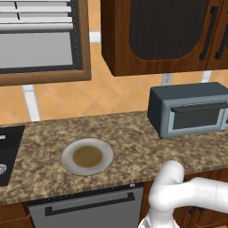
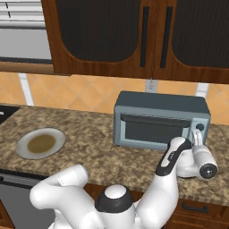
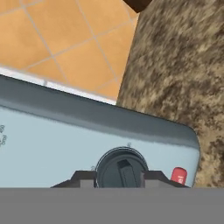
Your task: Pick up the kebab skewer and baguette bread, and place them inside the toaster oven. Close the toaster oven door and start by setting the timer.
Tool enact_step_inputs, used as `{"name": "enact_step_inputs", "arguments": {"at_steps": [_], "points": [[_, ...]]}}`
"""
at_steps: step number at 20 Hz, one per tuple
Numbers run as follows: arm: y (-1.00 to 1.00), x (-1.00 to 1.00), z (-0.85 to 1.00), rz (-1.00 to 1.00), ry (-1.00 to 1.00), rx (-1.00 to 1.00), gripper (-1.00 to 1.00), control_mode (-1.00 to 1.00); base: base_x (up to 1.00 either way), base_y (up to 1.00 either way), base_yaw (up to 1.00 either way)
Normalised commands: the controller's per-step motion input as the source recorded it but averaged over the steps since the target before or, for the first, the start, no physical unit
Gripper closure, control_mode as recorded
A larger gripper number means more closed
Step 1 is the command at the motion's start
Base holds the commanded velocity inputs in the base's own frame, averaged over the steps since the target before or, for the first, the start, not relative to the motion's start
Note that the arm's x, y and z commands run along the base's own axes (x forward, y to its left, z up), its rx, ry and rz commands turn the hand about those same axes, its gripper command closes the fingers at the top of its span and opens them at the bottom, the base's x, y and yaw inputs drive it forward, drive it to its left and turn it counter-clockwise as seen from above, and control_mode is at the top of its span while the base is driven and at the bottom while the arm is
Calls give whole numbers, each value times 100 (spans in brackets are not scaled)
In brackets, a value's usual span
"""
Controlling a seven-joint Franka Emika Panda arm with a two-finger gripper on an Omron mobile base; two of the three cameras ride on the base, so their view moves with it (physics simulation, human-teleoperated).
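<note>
The slate blue-grey toaster oven point(image 1: 191, 111) point(image 2: 161, 120) point(image 3: 52, 144) stands on the counter against the tiled wall. Its door point(image 1: 196, 118) point(image 2: 152, 129), with dark glass and a bar handle, is closed. My gripper point(image 2: 196, 136) point(image 3: 120, 176) is at the oven's right control panel. In the hand view, one fingertip sits on each side of the dark round timer knob point(image 3: 121, 168) point(image 2: 200, 127), shut on it. A small red button point(image 3: 178, 175) lies beside the knob. The kebab skewer and baguette bread are out of view.
A grey plate point(image 1: 87, 156) point(image 2: 40, 143) with a brownish centre lies on the speckled counter point(image 1: 133, 138), left of the oven. A black sink point(image 1: 6, 151) is at the far left. Dark wooden wall cabinets point(image 1: 160, 31) hang above the oven.
</note>
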Motion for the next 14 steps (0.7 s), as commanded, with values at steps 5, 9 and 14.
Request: {"name": "enact_step_inputs", "arguments": {"at_steps": [5, 9, 14], "points": [[33, 23, 0, -4, 0, 16, 100, -100, 0, 0, 0], [34, 23, 0, -4, -1, 16, 100, -100, 0, 0, 0], [36, 11, 0, -6, -3, 17, 100, -100, 0, 0, 0]]}}
